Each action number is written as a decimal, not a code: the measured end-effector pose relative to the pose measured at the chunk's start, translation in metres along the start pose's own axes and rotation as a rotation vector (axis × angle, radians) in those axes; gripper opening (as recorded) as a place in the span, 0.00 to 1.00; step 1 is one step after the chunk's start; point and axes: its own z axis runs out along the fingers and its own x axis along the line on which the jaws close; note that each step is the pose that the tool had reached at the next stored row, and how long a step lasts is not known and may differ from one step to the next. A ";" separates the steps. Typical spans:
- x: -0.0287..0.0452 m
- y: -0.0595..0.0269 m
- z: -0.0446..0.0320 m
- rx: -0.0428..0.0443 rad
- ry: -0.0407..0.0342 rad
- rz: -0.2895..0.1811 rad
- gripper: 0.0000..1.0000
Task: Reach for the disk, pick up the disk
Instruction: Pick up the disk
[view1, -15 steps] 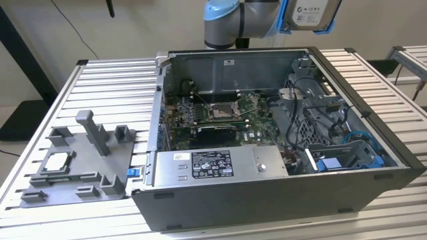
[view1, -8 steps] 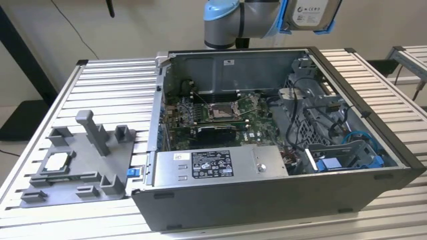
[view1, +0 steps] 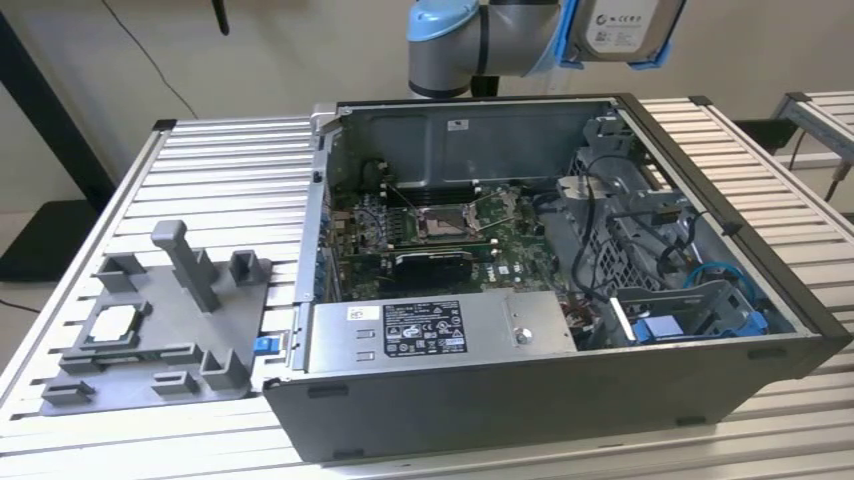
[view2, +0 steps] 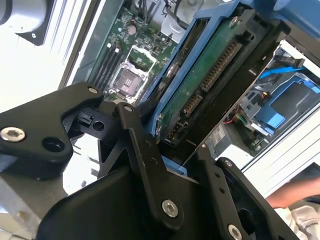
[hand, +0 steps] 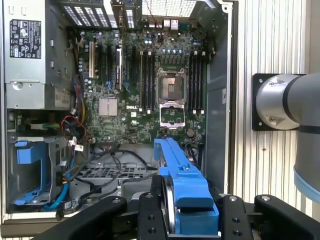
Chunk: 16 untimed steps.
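The disk (view1: 617, 28) hangs high above the back right corner of the open computer case (view1: 534, 400), held up at the end of the arm (view1: 454, 40). Its silver face with the white label and its blue bracket show in the exterior view. In the second wrist view my gripper (view2: 182, 150) is shut on the disk (view2: 200, 85), whose green circuit-board side and connector face the camera. The first wrist view has the disk's blue bracket edge (hand: 182, 180) clamped between the black fingers (hand: 150, 212) of the gripper (hand: 190, 215).
Below lies the case with its motherboard (view1: 441, 225), power supply (view1: 441, 328) and a blue bay (view1: 694, 325) at the front right. A grey fixture tray (view1: 160, 330) holding a small silver chip (view1: 114, 322) sits on the slatted table (view1: 227, 160). A person's arm (view2: 295, 195) shows beside the case.
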 end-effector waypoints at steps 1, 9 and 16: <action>0.0015 0.0000 -0.0002 0.0000 0.0000 0.000 0.00; 0.0189 -0.0003 -0.0019 0.0000 0.0000 0.000 0.00; 0.0363 -0.0005 -0.0036 -0.0001 -0.0001 0.000 0.00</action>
